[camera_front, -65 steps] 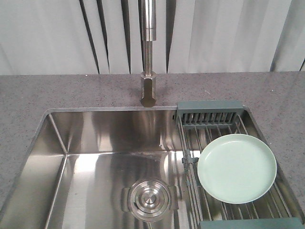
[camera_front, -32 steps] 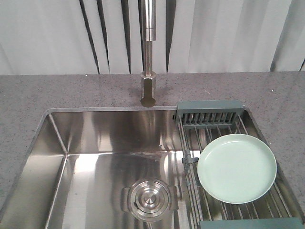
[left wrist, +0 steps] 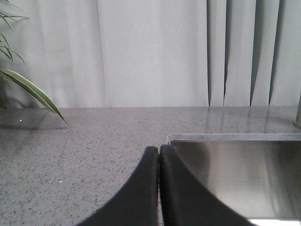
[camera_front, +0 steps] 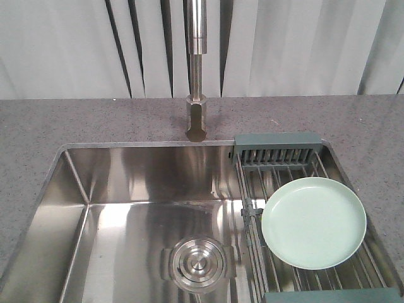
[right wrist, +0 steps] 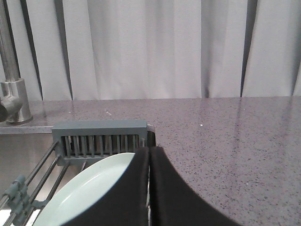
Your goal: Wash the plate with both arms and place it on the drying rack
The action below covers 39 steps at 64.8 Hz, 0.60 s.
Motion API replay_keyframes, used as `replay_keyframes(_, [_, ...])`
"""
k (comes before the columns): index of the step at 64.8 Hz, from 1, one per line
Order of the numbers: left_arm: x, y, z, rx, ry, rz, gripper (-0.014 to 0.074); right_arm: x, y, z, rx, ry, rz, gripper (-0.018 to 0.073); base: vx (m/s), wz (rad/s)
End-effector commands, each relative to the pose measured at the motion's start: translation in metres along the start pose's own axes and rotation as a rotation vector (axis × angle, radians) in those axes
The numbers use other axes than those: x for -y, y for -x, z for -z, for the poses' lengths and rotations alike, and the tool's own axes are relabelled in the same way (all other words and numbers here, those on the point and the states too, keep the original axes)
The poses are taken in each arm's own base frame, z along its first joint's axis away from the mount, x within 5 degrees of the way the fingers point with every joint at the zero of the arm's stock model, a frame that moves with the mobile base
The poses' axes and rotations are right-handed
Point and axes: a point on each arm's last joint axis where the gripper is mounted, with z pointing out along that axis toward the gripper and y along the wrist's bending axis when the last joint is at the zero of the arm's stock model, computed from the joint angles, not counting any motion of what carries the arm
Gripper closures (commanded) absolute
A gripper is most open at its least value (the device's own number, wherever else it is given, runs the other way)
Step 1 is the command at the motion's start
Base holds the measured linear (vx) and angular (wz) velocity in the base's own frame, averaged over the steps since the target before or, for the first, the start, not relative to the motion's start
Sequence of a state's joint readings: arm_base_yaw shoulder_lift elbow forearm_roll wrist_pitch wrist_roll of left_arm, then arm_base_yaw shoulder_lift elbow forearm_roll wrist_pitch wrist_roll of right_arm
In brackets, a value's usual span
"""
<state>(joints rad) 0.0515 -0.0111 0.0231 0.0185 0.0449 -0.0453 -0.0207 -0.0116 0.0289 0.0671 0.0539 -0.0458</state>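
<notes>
The round pale mint-green plate (camera_front: 314,222) lies flat on the steel-wire drying rack (camera_front: 276,156). Left black gripper (left wrist: 158,151) and right black gripper (right wrist: 149,151) are both closed, empty.

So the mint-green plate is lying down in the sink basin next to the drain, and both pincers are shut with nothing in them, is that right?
Not quite. The plate lies on the drying rack at the right of the sink, not in the basin by the drain; the front-facing view shows it. The left pincer and right pincer are indeed shut and hold nothing.
</notes>
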Motion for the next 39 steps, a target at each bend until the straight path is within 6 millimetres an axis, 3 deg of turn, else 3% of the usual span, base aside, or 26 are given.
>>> replay_keyframes(1, [0.0005,0.0169,0.0028,0.117,-0.004,0.008,0.0603,0.0007,0.0066,0.0006,0.079,-0.010,0.015,0.0568,0.00,0.00])
replay_keyframes(39, [0.0005,0.0169,0.0028,0.117,-0.004,0.008,0.0603,0.0007,0.0069,0.0006,0.080,-0.010,0.015,0.0568,0.00,0.00])
